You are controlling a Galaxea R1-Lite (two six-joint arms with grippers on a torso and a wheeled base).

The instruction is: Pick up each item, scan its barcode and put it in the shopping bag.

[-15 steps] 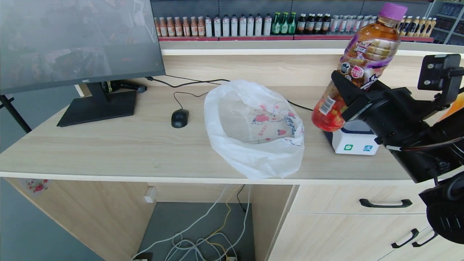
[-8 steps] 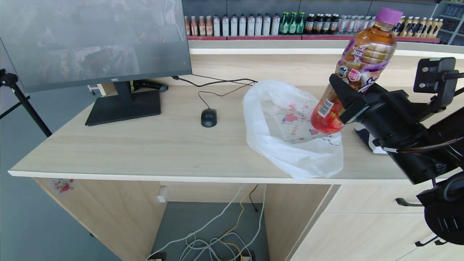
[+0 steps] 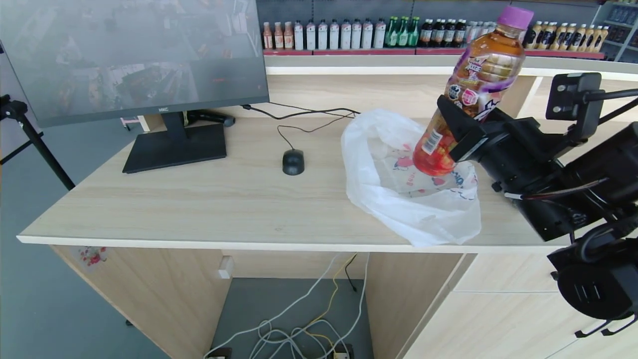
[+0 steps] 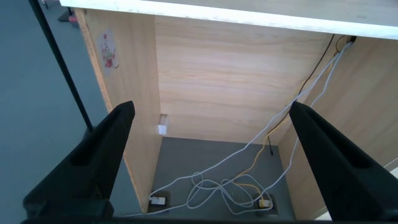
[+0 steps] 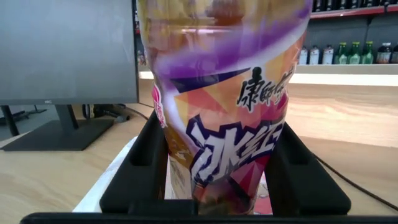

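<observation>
A tea bottle (image 3: pixel 471 89) with a purple cap and amber drink, reddish near the base, hangs tilted above the counter, its cap leaning up and to the robot's right and a white barcode patch showing low on its side. The right gripper (image 3: pixel 448 137) has the bottle clamped around its lower half, a black finger pressed to each flank; the right wrist view shows the two fingers (image 5: pixel 142 163) squeezing the printed label from both sides. In the head view the bottle's base lines up with the open mouth of the white plastic shopping bag (image 3: pixel 398 214), which sits slumped near the front edge of the pale wood counter (image 3: pixel 199 199) with red print on its plastic. To the robot's left of the bag are a black mouse (image 3: pixel 293 162) and a dark monitor (image 3: pixel 134 55) on its stand, with rows of drinks on a shelf (image 3: pixel 379 32) behind. The left gripper (image 4: pixel 211 162) hangs below counter height, fingers spread wide and holding nothing, facing loose cables (image 4: pixel 230 186) under the desk
</observation>
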